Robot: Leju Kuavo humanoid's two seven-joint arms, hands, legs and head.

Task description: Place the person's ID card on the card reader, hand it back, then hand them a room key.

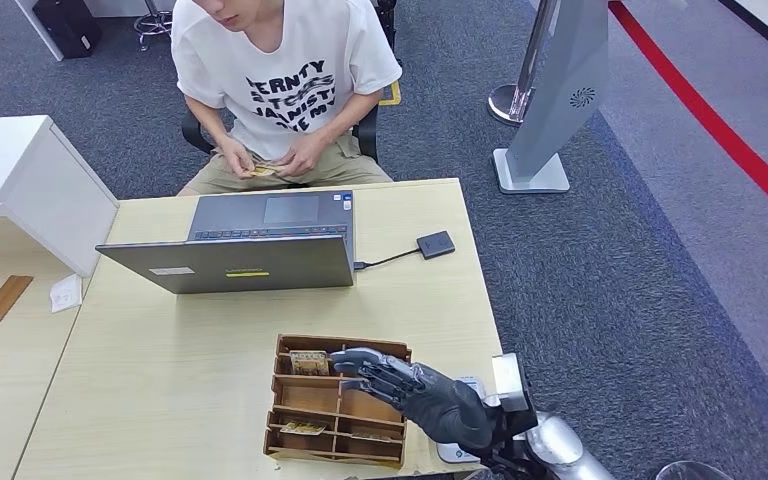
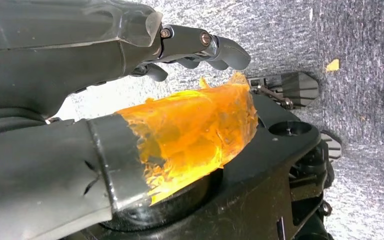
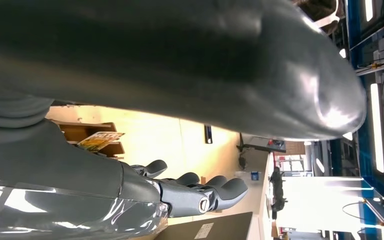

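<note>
Robot right hand (image 1: pixel 415 392) reaches over a wooden compartment tray (image 1: pixel 337 400) at the near edge of a pale table (image 1: pixel 160 370), fingers spread and holding nothing. Cards (image 1: pixel 309 362) lie in the tray's far row. Beyond a laptop (image 1: pixel 250 243), a seated person (image 1: pixel 280 90) holds a card (image 1: pixel 263 171). Black card reader (image 1: pixel 436 244) sits right of the laptop. Left hand (image 2: pixel 200 47) hangs over carpet, fingers loosely curled, empty.

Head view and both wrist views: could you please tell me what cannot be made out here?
- Head view: the right hand covers part of the wooden tray.
- Head view: what the person's hands hold is too small to identify.
- Head view: the laptop screen faces away.
- Left wrist view: the left hand hangs over carpet; the desk is out of frame.
</note>
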